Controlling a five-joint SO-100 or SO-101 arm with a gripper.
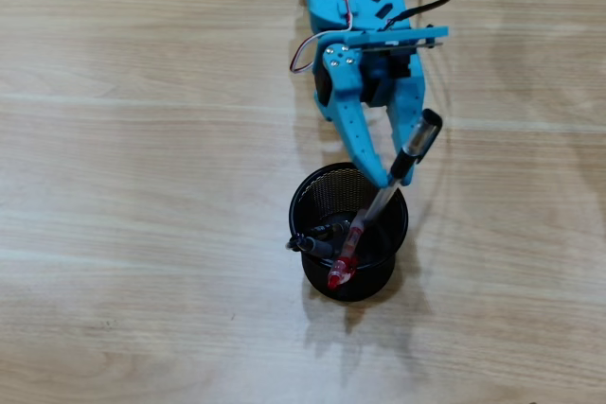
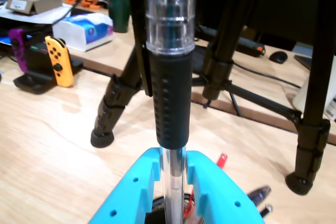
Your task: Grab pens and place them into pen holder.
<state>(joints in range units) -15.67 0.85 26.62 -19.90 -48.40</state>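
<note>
In the overhead view the black mesh pen holder stands mid-table. My blue gripper hangs over its upper right rim, shut on a clear-and-black pen. That pen slants with its black grip end up and right and its clear barrel pointing down into the cup. A red-and-clear pen leans inside, and dark pens poke over the left rim. In the wrist view the held pen rises straight between the gripper fingers. The red pen tip and two dark pen ends show to the right.
The overhead view shows bare wooden table around the cup. In the wrist view, black tripod legs stand on the table behind. Further back lie a tissue box, an orange game controller and a cardboard box.
</note>
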